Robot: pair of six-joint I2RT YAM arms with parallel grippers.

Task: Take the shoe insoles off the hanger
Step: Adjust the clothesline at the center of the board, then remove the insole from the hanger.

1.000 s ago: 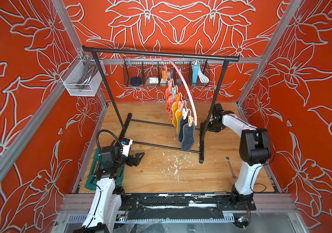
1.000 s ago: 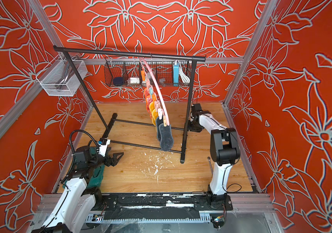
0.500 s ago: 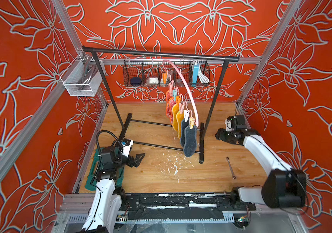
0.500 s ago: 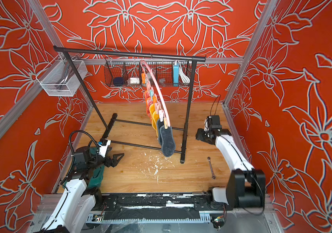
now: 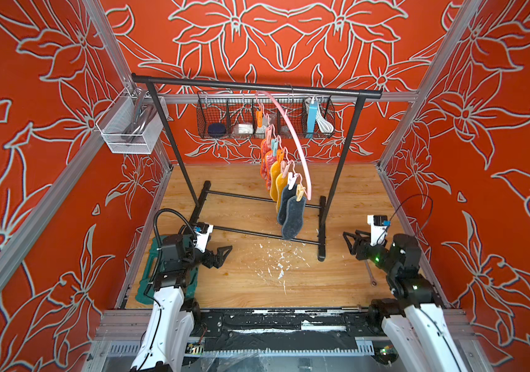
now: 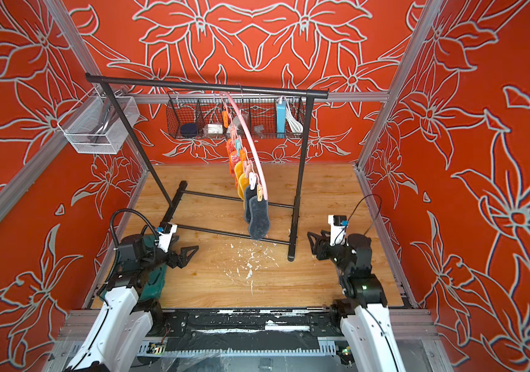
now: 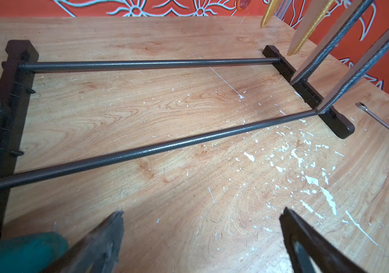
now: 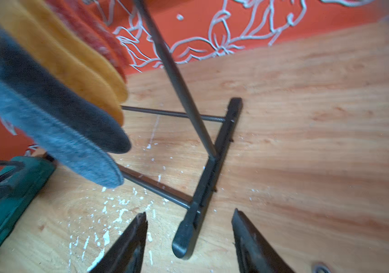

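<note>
Noting left gripper (image 5: 223,256), right gripper (image 5: 349,243) released, empty; I see flecks (image 7: 307,179) on floor (image 7: 165,106) ahead of fingers (image 7: 103,243), orange floral walls (image 5: 47,145) around.

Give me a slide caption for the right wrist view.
Right gripper, jaws open, faces the rack foot near hanging grey insoles.

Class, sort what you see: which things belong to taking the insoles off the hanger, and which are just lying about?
Belongs to the job: shoe insoles; pink hanger; clothespins; left gripper; right gripper.

Just lying about: wrench; teal plastic item; black wire basket; white mesh basket.
</note>
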